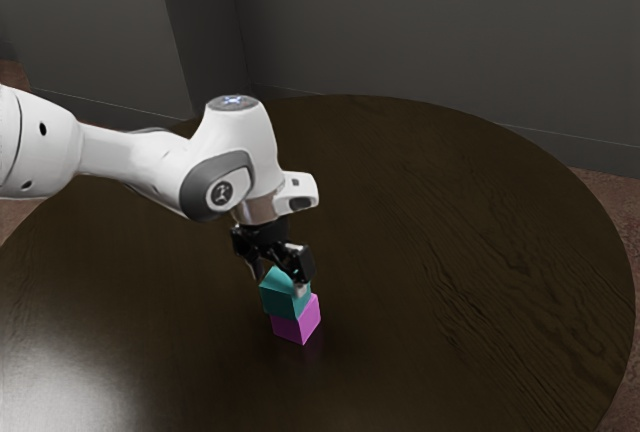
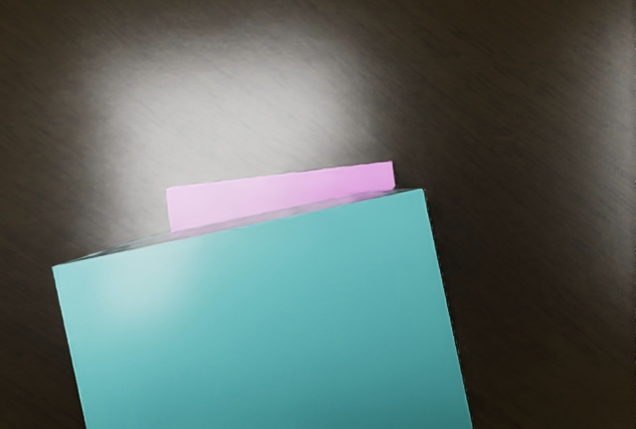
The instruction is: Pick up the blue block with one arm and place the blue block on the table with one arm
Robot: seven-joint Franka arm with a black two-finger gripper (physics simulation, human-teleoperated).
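Claw spread over blue block; block judged light, stiff; best gripped by opposite side faces, pink block beneath to be left undisturbed

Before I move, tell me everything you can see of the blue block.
The blue block is teal, cube-like, with plain flat faces, crisp edges and a soft sheen, like smooth plastic. It looks about level over the pink block, slightly offset and turned, with no gap visible between them. My gripper is at its top; I cannot tell whether it is gripped.
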